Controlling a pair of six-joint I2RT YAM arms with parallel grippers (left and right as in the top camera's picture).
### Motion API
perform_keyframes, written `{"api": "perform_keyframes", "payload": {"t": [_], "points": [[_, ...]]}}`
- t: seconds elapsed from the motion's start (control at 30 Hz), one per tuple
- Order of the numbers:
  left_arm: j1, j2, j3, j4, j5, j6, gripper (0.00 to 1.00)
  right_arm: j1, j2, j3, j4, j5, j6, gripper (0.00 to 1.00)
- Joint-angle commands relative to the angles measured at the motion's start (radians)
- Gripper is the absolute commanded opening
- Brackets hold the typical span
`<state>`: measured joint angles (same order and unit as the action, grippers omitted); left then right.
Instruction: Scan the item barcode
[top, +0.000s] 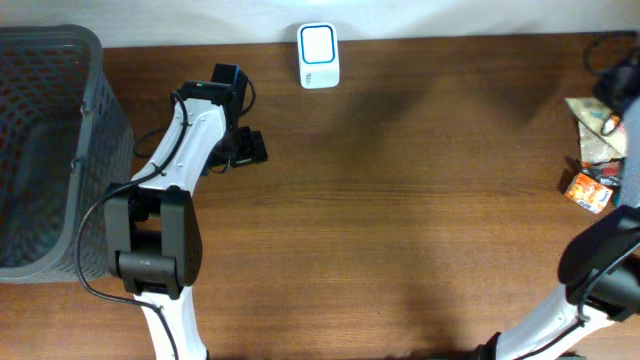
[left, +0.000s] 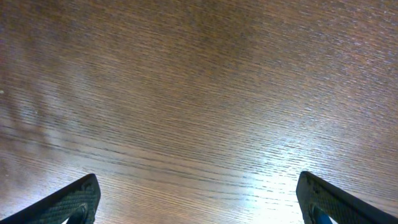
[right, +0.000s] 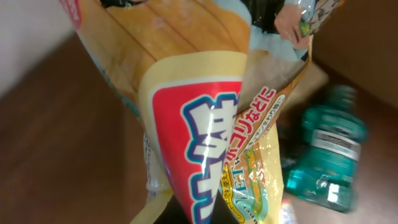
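Closest to you, the right wrist view is filled by a packet of wet cleaning wipes, yellow with a red panel and Japanese lettering. It rises out of the right pincer, whose dark fingers barely show at the bottom edge. They look pinched shut on the packet's thin lower end, so you can take the pick-up as done. No barcode shows on the face turned to this camera, so you cannot tell from here which side carries it. Just behind the packet a teal mouthwash bottle lies on the tabletop, and from above a small pile of other goods sits at the right end, which places your held packet over that end. Further off, the left pincer hangs with its fingers spread wide over bare wood, holding nothing, next to the grey mesh basket. Farthest away, the white barcode scanner stands at the back edge of the tabletop, well apart from the packet. The release is what's left, by my reading: you would let the packet go at the right end.
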<state>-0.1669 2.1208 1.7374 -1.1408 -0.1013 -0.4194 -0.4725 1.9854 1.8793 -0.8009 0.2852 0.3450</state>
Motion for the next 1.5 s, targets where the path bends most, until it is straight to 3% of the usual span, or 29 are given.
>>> {"api": "perform_keyframes", "payload": {"t": [0.0,0.27,0.3,0.33,0.37,0.4,0.47,0.57,0.7,0.9,1.13,1.27,1.47], "points": [[0.000,-0.008,0.011,-0.001,0.011,0.008,0.99,-0.072,0.066,0.004,-0.007,0.014,0.012,0.04],[0.000,-0.008,0.011,-0.001,0.010,0.008,0.99,-0.171,0.153,0.004,-0.018,0.006,0.057,0.04],[0.000,-0.008,0.011,-0.001,0.011,0.008,0.99,-0.173,0.153,0.004,-0.015,0.007,0.056,0.12],[0.000,-0.008,0.011,-0.001,0.011,0.008,0.99,-0.176,0.153,0.004,-0.014,0.007,0.056,0.28],[0.000,-0.008,0.011,-0.001,0.011,0.008,0.99,-0.178,0.153,0.004,-0.017,0.007,0.056,0.52],[0.000,-0.008,0.011,-0.001,0.011,0.008,0.99,-0.178,0.153,0.005,-0.024,0.007,0.055,0.66],[0.000,-0.008,0.011,-0.001,0.011,0.008,0.99,-0.178,0.148,0.009,-0.042,0.007,0.056,0.83],[0.000,-0.008,0.011,-0.001,0.011,0.008,0.99,-0.177,0.099,0.024,-0.077,-0.005,0.056,0.99],[0.000,-0.008,0.011,-0.001,0.010,0.008,0.99,-0.174,-0.026,0.024,-0.103,-0.051,0.053,0.99],[0.000,-0.008,0.011,-0.001,0.011,0.008,0.99,-0.174,-0.279,0.023,-0.250,-0.288,0.050,0.99],[0.000,-0.008,0.011,-0.001,0.011,0.008,0.99,-0.085,-0.525,-0.004,-0.415,-0.390,-0.080,0.99],[0.000,-0.008,0.011,-0.001,0.011,0.008,0.99,0.005,-0.660,-0.104,-0.443,-0.389,-0.106,0.99],[0.000,-0.008,0.011,-0.001,0.011,0.008,0.99,0.160,-0.925,-0.404,-0.406,-0.391,-0.105,0.98]]}}
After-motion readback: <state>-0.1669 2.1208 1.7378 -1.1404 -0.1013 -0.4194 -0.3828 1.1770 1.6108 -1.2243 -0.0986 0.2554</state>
